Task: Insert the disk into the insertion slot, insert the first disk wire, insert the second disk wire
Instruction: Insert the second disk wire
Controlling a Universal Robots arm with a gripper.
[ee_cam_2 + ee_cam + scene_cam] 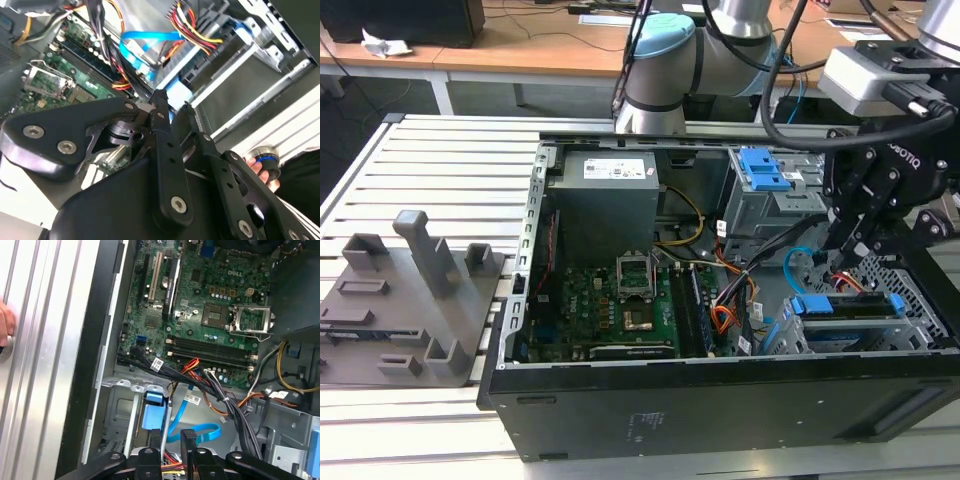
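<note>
An open black desktop computer case (720,405) lies on a slatted aluminium table (430,150). In the case's near corner, at the exterior view's right, sits the insertion slot (917,305), a low grey perforated sheet-metal cage, with the blue-railed disk (850,308) lying inside it. The black gripper (847,255) hangs just above the slot's far edge. It is partly open and not pinching anything. The first disk wire (848,280), a thin red, orange and black bundle, runs directly beneath it. The second disk wire (798,256), a flat light-blue cable, loops just beside the slot, towards the green motherboard (610,300).
</note>
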